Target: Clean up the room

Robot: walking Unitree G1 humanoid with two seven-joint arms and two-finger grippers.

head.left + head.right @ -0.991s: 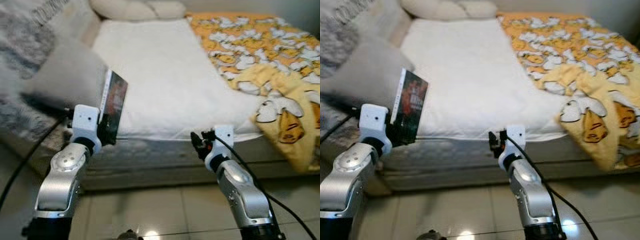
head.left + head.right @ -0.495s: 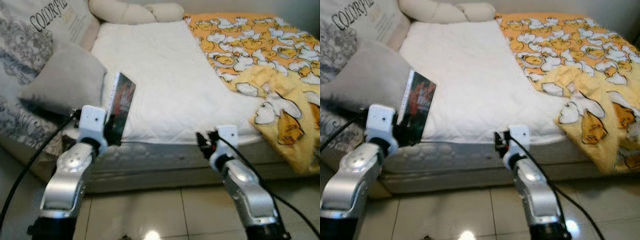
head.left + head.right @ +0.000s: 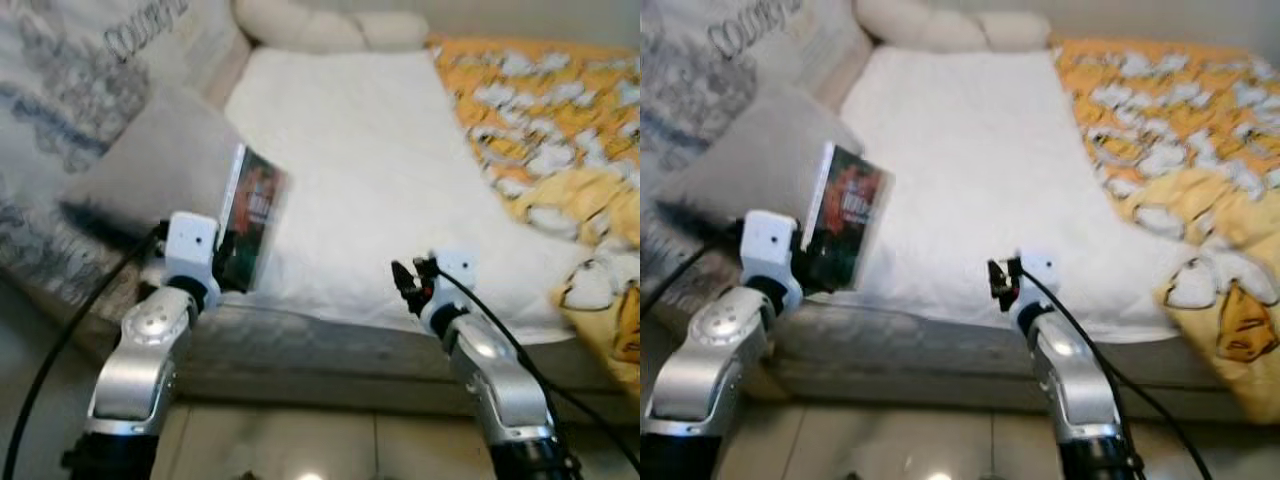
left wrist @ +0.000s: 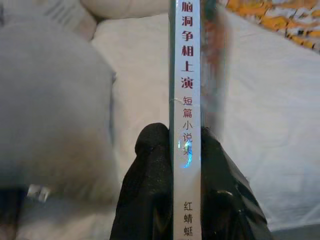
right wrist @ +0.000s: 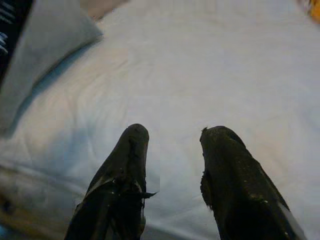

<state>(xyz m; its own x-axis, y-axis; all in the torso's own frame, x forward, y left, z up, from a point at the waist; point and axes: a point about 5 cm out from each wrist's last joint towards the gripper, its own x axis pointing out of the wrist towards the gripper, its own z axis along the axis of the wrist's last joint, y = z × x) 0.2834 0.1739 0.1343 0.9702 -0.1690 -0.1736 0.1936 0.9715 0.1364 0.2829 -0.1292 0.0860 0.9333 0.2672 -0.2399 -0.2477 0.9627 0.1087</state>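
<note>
Left end effector clenched on the upright book—now farther in from the bed edge, beside the grey pillow; right end effector released—fingers apart—over the mattress. Placement likely next.

Book spine: "脑洞争相上演 短篇小说集".

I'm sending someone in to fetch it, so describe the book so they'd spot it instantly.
Start at the bed's white quilted mattress, then its near left edge beside the grey pillow. The thin dark-covered paperback book stands upright, clamped in the left tool; its white spine has Chinese lettering.
</note>
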